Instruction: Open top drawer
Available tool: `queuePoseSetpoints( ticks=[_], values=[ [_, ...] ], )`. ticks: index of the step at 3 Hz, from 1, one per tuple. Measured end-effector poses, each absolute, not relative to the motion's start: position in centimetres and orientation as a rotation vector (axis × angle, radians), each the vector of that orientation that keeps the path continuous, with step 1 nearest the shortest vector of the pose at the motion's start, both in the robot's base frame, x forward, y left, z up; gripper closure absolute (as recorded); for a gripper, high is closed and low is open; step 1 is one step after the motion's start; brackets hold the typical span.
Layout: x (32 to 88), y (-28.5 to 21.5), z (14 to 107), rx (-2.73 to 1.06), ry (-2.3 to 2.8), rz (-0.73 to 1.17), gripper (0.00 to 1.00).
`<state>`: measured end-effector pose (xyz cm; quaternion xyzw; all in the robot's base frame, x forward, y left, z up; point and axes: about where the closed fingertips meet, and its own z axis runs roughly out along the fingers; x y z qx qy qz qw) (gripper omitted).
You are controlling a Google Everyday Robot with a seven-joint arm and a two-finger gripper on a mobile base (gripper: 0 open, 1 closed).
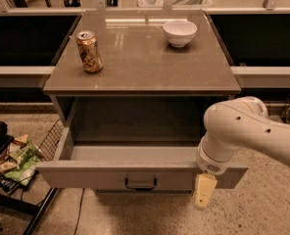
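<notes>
- My gripper (204, 198) hangs pointing down at the right part of the top drawer's front, to the right of the handle, with its pale tip reaching below the front's lower edge.
- I cannot tell whether my grip is released or clenched. Only one cream-coloured piece shows under my wrist.
- I cannot tell whether my gripper touches the drawer front or hangs just before it.
- My arm (253, 131), white and rounded, comes in from the right edge and bends down over the right part of the drawer's front.
- The top drawer (86, 176) stands pulled well out of the cabinet (61, 106), and its deep grey box is open to view from above.
- Its flat grey front faces the camera, and the small black handle (140, 183) sits near the middle of the front, apart from my gripper.
- On the brown cabinet top (145, 67), a drink can (89, 51) stands upright toward the left side.
- A white bowl (180, 33) sits upright toward the back right of the same top, well apart from the can.
- To the left of the drawer, a wire basket (49, 141) stands on the speckled floor (262, 209), with snack packets (18, 156) lying beside it.
</notes>
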<state>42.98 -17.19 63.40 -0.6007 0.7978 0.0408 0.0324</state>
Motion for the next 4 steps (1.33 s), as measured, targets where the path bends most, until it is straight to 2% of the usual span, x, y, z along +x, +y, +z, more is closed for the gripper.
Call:
queuePoseSetpoints(
  ticks=[1,2,3,4],
  values=[
    [39.6,-17.2,62.1,-1.837,2.476,0.194,0.26],
    [39.6,-17.2,62.5,-1.837,2.476,0.194,0.49],
    [36.3,-17.1,63.6,-1.857,2.509,0.150,0.72],
    [36.3,-17.0,63.7,-1.858,2.510,0.148,0.70]
  ],
)
